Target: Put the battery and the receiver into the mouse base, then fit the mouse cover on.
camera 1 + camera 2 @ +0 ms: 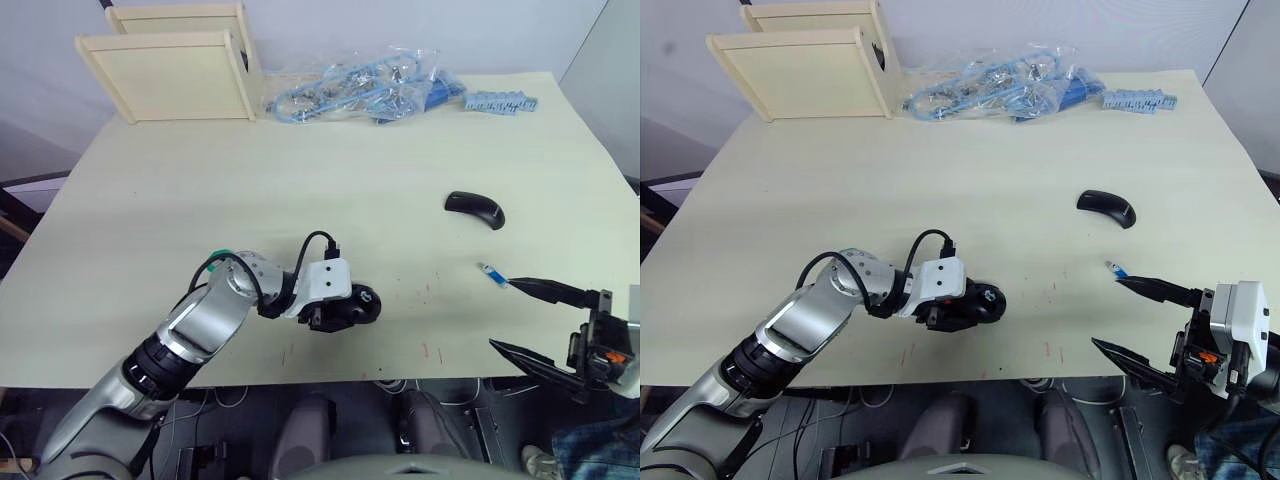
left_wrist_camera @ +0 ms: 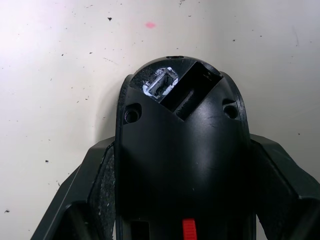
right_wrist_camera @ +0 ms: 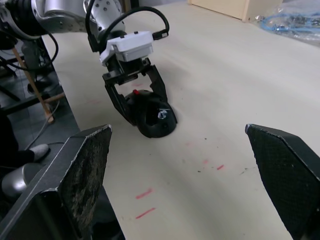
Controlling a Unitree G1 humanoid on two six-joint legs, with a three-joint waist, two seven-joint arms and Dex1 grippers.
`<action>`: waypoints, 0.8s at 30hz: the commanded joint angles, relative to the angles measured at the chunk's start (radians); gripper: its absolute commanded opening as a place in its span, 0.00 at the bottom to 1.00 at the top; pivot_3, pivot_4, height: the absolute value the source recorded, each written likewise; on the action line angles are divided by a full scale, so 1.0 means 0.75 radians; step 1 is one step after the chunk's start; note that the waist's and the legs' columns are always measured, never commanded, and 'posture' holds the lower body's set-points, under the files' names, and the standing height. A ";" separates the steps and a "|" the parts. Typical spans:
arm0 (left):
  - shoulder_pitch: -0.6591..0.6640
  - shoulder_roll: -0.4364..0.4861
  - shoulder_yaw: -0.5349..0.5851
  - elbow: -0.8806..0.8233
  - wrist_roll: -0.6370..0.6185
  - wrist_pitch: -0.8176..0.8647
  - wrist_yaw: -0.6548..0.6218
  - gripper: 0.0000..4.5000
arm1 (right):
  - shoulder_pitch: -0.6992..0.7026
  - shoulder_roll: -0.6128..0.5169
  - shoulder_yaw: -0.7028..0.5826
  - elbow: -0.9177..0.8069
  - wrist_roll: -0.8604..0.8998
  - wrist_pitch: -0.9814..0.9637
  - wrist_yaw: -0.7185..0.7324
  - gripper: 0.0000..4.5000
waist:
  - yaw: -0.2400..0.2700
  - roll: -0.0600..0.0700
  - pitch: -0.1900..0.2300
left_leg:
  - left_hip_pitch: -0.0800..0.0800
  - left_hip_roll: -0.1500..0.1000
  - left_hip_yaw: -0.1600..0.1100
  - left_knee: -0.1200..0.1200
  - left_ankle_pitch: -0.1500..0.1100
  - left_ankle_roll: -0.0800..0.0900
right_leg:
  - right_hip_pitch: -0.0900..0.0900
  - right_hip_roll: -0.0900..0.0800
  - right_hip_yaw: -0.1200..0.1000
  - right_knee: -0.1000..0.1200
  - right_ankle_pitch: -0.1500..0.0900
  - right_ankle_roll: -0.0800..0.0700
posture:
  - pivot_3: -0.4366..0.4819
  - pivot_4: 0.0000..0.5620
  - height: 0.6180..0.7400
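The black mouse base (image 1: 358, 304) rests on the table near the front edge, with my left gripper (image 1: 340, 312) shut on it, one finger (image 2: 95, 190) on each side. In the left wrist view the base (image 2: 180, 150) shows a silvery part (image 2: 161, 84) in a slot at its tip; I cannot tell whether that is the receiver. The glossy black mouse cover (image 1: 475, 208) lies further back on the right. A tiny blue-and-white battery (image 1: 491, 272) lies just beyond the tip of my right gripper (image 1: 501, 312), which is open and empty at the front right.
Two pale wooden trays (image 1: 170, 70) stand at the back left corner. Clear plastic bags of blue parts (image 1: 360, 85) and a blue strip (image 1: 500, 100) lie along the back edge. Small red marks dot the table (image 1: 300, 180) near the front.
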 commanded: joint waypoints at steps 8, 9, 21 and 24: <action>0.026 -0.031 -0.043 0.036 0.058 0.032 0.029 0.66 | -0.095 -0.208 -0.036 -0.039 -0.004 0.476 -0.355 1.00 | 0.004 0.003 -0.005 | 0.000 -0.001 0.000 0.000 0.000 0.000 | 0.000 -0.001 0.000 0.000 0.000 0.000 | 0.48 0.27 1.00; 0.026 -0.033 -0.042 0.034 0.058 0.034 0.029 0.66 | -0.113 -0.266 -0.034 -0.035 -0.011 0.565 -0.382 1.00 | 0.004 0.005 -0.006 | 0.000 -0.001 0.000 0.000 0.000 0.000 | 0.000 -0.001 0.000 0.000 0.000 0.000 | 0.48 0.27 1.00; 0.046 -0.043 -0.019 -0.005 0.045 0.063 0.050 0.66 | -0.453 -0.193 0.255 0.222 -0.202 0.637 -0.579 1.00 | 0.009 0.003 -0.007 | -0.002 -0.001 -0.001 0.000 0.000 0.000 | 0.000 -0.001 -0.001 -0.002 0.000 0.001 | 0.48 0.27 1.00; 0.047 -0.047 -0.019 -0.009 0.044 0.067 0.051 0.66 | -0.489 -0.113 0.330 0.298 -0.278 0.598 -0.607 1.00 | 0.006 0.004 -0.008 | -0.001 -0.001 0.000 0.000 0.000 0.000 | 0.000 -0.001 0.000 -0.002 0.000 0.001 | 0.48 0.27 1.00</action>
